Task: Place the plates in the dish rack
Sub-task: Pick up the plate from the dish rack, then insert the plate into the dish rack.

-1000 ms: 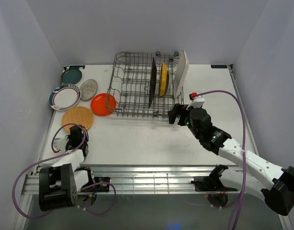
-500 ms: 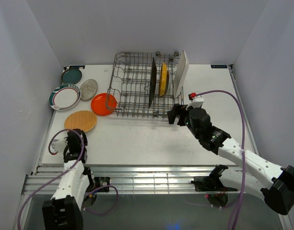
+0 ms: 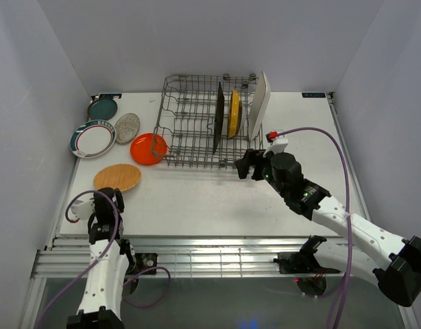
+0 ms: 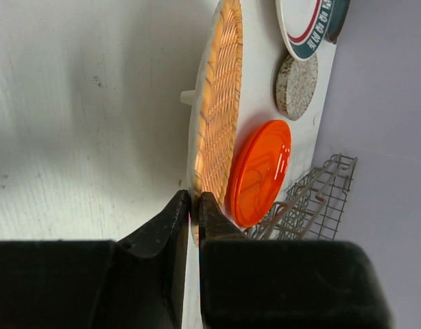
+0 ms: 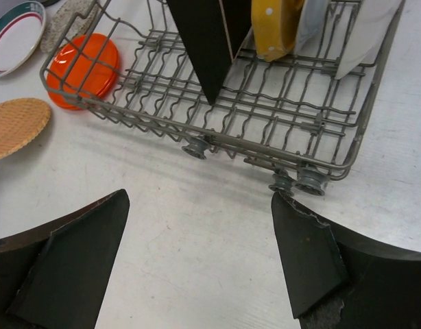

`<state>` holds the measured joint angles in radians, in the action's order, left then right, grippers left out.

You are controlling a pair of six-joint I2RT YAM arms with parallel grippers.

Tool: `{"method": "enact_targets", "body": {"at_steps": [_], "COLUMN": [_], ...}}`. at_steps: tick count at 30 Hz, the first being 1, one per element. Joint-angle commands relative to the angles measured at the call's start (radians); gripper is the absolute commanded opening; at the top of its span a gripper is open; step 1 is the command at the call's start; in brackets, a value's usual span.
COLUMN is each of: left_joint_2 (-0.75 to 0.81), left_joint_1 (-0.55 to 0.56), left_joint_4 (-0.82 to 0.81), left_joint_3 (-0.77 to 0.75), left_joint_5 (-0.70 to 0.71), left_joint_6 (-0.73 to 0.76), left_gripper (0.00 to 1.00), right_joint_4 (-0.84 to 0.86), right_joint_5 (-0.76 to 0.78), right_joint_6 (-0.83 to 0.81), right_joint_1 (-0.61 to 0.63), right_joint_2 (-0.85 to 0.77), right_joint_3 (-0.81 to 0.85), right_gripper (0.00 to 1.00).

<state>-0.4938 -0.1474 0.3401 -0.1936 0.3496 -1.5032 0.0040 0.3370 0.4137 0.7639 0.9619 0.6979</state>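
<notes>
Robot lab test cell, not a home kitchen. My bench is a bare white table [image 3: 197, 199] boxed by plain pale walls [image 3: 32, 103] on three sides. Slotted aluminium rail [image 3: 217, 257] along the near edge, purple cable [image 3: 308, 129] looping off my right arm [image 3: 334, 212]. Dish rack [image 3: 190, 130] and loose plates [image 3: 148, 149] sit straight on the tabletop.

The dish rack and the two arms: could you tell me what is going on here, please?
The arms are loading plates into the rack. The left gripper is pinched on the rim of the wood-tone plate, near the table's left front. The right gripper is open and empty in front of the rack's near right corner. The dark square, yellow plate and white rectangle stand in the rack. The orange, speckled, teal and teal-rimmed plates lie left of it.
</notes>
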Motion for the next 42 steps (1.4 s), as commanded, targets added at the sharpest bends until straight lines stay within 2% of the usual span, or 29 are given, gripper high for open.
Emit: {"method": "enact_targets", "body": {"at_steps": [1, 5, 13, 21, 27, 36, 42], "left_joint_2": [0.052, 0.073, 0.133, 0.222, 0.254, 0.336, 0.328], "left_joint_1": [-0.001, -0.001, -0.001, -0.001, -0.001, -0.001, -0.001], "left_joint_4": [0.020, 0.043, 0.166, 0.183, 0.094, -0.087, -0.200], "left_joint_3": [-0.066, -0.108, -0.211, -0.277, -0.251, -0.161, -0.090], "left_joint_5": [-0.026, -0.050, -0.020, -0.032, -0.208, -0.458, -0.587], "left_joint_6": [0.020, 0.047, 0.074, 0.138, 0.147, 0.107, 0.074], "left_gripper": [0.00, 0.00, 0.00, 0.00, 0.00, 0.00, 0.00], "right_joint_4": [0.068, 0.142, 0.177, 0.240, 0.280, 0.321, 0.350], "right_joint_5": [-0.093, -0.235, -0.328, -0.552, -0.664, -0.705, -0.711], "right_joint_6": [-0.015, -0.038, -0.046, -0.036, -0.004, 0.028, 0.059], "right_joint_1": [0.002, 0.002, 0.002, 0.000, -0.006, -0.009, -0.009], "right_joint_2": [0.005, -0.011, -0.003, 0.044, 0.087, 0.066, 0.052], "right_joint_3": [0.045, 0.022, 0.015, 0.021, 0.023, 0.005, -0.009], "right_gripper": [0.90, 0.90, 0.90, 0.90, 0.90, 0.91, 0.92]}}
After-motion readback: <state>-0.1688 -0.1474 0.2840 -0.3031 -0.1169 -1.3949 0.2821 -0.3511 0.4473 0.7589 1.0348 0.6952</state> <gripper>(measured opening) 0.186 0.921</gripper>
